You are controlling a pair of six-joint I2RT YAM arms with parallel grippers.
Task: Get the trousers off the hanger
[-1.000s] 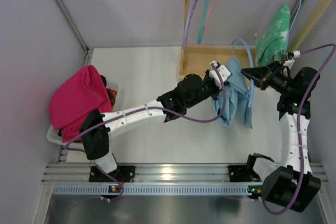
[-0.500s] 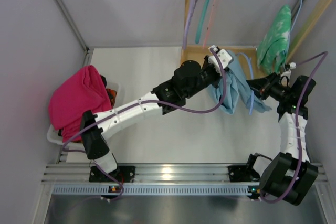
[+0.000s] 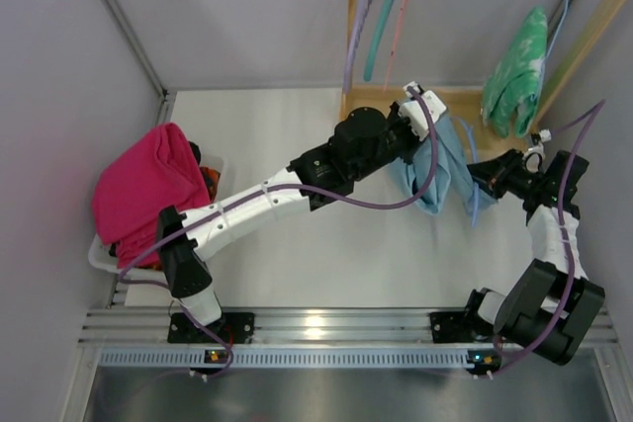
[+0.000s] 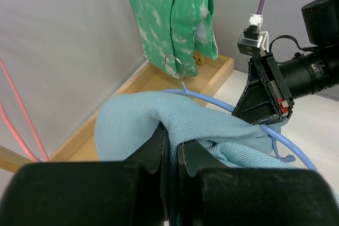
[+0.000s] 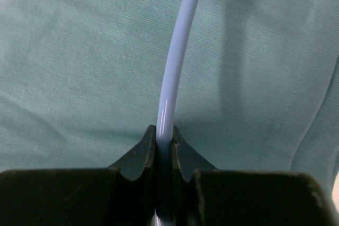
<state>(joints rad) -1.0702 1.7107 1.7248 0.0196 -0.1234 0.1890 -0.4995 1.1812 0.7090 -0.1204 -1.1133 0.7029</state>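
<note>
Upper right of the overhead view: left claw (image 4: 170,144) clenched on light blue cloth trousers (image 3: 435,173), right claw (image 5: 164,140) clamped on thin pale blue hanger (image 5: 180,51). Best pulled steadily apart, hanger gripped firm.

You are looking at a white table (image 3: 267,130) carrying a wooden rack base (image 3: 381,104) just ahead of the jaws of the left gripper (image 4: 172,149), and a white bin (image 3: 96,256) sitting well off to their left.
</note>
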